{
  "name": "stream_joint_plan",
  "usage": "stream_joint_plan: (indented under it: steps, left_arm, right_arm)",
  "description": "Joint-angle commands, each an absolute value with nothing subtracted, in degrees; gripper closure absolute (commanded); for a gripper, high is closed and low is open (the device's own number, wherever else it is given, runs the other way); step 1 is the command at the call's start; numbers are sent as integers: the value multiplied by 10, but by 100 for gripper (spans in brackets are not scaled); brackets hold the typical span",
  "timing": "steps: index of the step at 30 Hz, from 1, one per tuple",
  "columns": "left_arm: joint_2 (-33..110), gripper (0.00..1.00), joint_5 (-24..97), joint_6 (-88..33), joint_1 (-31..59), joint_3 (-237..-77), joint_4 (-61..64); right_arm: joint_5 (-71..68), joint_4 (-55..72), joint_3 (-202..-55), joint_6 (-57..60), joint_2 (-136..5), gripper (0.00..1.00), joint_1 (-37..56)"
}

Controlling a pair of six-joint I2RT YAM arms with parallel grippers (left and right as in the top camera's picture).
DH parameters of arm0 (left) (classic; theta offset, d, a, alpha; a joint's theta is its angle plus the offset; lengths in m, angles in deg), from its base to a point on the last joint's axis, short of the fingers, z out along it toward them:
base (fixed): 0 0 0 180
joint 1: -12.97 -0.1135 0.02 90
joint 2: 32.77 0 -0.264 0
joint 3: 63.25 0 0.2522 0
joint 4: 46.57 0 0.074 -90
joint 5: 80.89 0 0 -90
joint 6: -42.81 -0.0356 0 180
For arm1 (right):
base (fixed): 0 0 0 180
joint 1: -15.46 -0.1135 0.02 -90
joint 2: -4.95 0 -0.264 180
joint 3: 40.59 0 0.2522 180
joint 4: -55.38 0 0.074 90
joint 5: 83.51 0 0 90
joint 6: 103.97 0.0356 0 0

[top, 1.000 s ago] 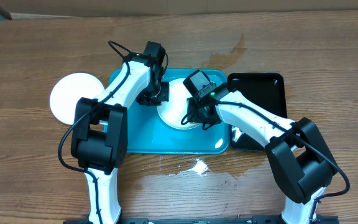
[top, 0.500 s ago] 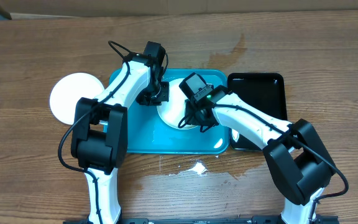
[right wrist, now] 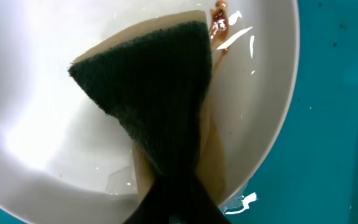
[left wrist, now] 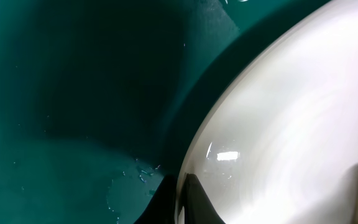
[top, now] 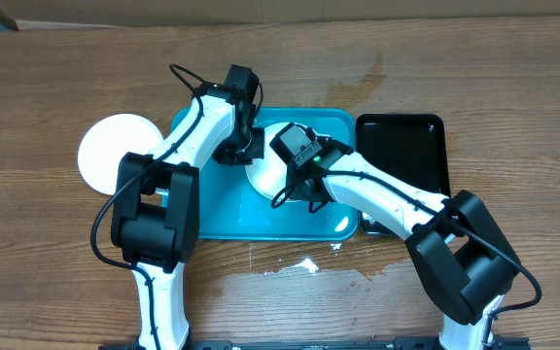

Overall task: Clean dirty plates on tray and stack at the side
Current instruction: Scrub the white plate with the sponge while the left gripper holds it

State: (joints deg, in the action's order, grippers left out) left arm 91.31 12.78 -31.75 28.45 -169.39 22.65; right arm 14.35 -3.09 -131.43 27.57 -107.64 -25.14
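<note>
Sliding left, the right gripper (right wrist: 169,208) is pinching the sponge (right wrist: 148,93) — the left gripper (left wrist: 180,202) is clamping the plate (left wrist: 291,124). Spills are glistening on the wooden table (top: 66,292).

The plate (right wrist: 36,124) is smooth and glossy; the tray (left wrist: 73,93) wet, shiny plastic; the sponge (right wrist: 154,93) rough, matt; the tabletop (top: 47,292) grained wood.

The wooden table (top: 56,78) bears turquoise tray (top: 231,212), black tray (top: 406,146) and one white plate (top: 105,151).
</note>
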Motion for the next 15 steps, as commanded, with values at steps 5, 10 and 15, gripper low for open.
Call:
stream_joint_plan:
  steps: [5,10,15]
  left_arm:
    - [926,96,85,-317,275,-1674,218]
    - [926,96,85,-317,275,-1674,218]
    - [926,96,85,-317,275,-1674,218]
  right_arm:
    - [171,-38,-1313,298,-1110,96,-257]
    - [239,-36,-1313,313,-1109,96,-259]
    - [271,-26,-1313,327,-1110,96,-259]
